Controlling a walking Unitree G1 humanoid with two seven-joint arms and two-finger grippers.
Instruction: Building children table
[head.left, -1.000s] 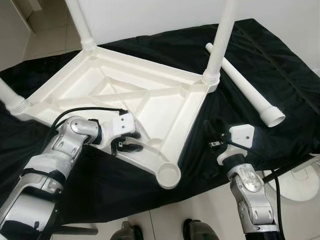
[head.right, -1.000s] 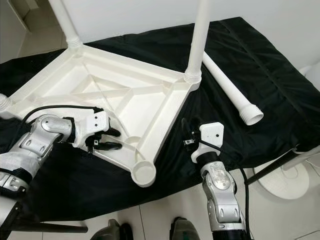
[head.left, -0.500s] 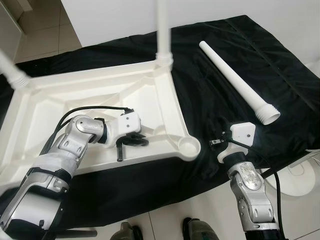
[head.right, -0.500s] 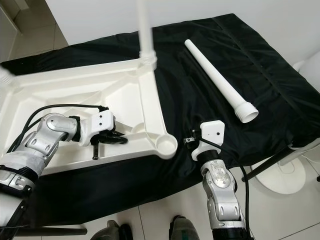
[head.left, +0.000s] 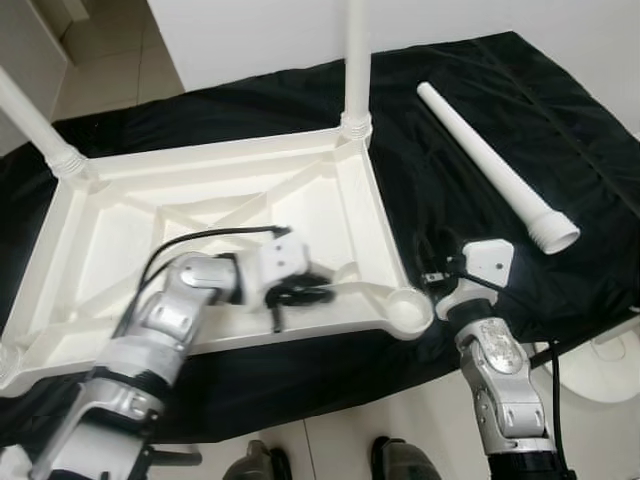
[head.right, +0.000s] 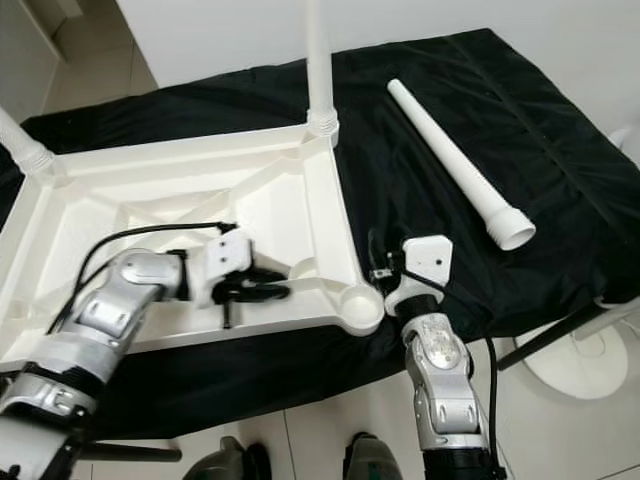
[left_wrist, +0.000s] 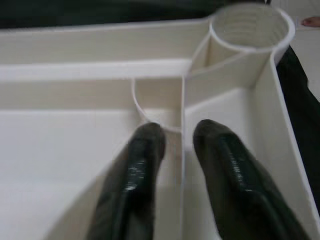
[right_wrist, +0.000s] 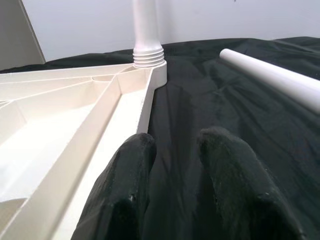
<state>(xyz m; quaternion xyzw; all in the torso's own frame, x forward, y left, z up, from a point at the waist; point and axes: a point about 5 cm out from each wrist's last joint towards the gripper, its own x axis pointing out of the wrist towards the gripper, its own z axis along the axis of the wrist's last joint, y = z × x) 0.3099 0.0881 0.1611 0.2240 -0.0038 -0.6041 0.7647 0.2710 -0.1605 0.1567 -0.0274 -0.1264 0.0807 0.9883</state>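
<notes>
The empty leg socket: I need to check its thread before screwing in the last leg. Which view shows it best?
The left wrist view: the empty leg socket sits close, with ridges visible inside. Both eye views show it small, a plain ring at the tabletop's near corner beside the right gripper.

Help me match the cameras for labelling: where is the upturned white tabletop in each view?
Left eye: upturned tabletop, centre-left.
Right eye: centre-left.
Left wrist: across most of the picture.
Right wrist: left side.
Shared landmark: black cloth beneath it.
</notes>
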